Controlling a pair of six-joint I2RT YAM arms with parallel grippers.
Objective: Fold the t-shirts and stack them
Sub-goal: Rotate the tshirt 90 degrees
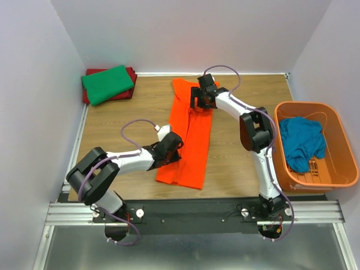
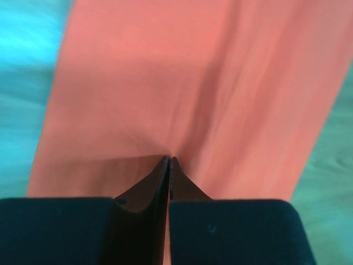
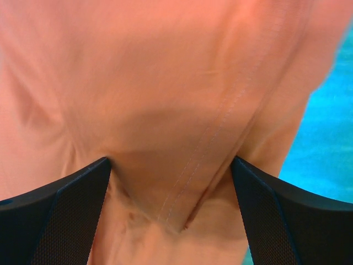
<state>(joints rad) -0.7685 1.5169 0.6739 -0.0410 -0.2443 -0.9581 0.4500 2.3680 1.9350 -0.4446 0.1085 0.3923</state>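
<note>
Nearest, my left arm lies low across the lower left of the top view, forearm stretched rightward. My left gripper [image 1: 170, 147] sits at the near left edge of the orange t-shirt [image 1: 188, 140]. In the left wrist view its two dark fingers [image 2: 144, 187] are pressed flat together, and the soft cloth puckers into creases at their tips, so I am pushing it.

The orange t-shirt is folded into a long narrow strip running up the middle of the wood-grain table [image 1: 124, 112].

Farther up, my right arm is folded sharply at the elbow and reaches toward the upper left. My right gripper [image 3: 170, 160] rests on the strip's far end, fingers spread wide, a stitched seam bunched between them.

At the right edge, a rigid orange plastic basket [image 1: 337, 135] holds a crumpled teal t-shirt [image 1: 301, 140].

In the upper left corner, a folded green t-shirt [image 1: 107, 84] lies on a dark red t-shirt [image 1: 131, 72].
</note>
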